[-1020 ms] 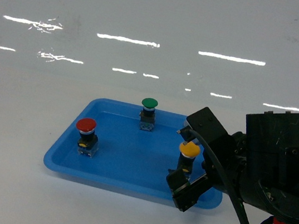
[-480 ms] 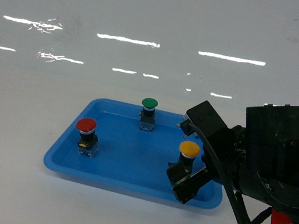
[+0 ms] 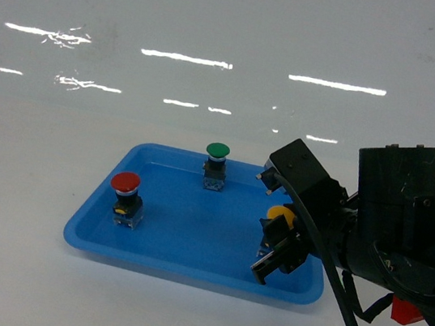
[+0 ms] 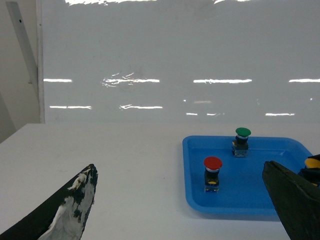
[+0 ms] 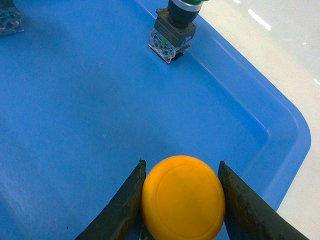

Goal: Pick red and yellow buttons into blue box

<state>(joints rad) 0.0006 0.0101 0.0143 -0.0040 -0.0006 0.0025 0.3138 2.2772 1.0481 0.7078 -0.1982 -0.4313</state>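
Observation:
The yellow button (image 5: pixel 182 197) stands at the right end of a shallow blue tray (image 3: pixel 180 219), and my right gripper (image 5: pixel 181 163) is shut on its round cap, a dark finger pressed against each side. From the head view the same gripper (image 3: pixel 273 230) hides most of that button (image 3: pixel 278 213). At the tray's left end the red button (image 3: pixel 126 183) stands upright and untouched. My left gripper (image 4: pixel 180 166) hangs open over bare table to the left of the tray, with the red button (image 4: pixel 212 163) ahead of it.
A green-capped button (image 3: pixel 218 150) stands at the tray's far edge, a short way beyond the yellow one (image 5: pixel 175 22). White table surrounds the tray, and a glossy white wall rises behind it. My right arm's bulk and cable fill the lower right of the head view.
My right gripper's jaws, spread on either side of the yellow button a second ago, have closed onto its cap. The red and green buttons have not moved.

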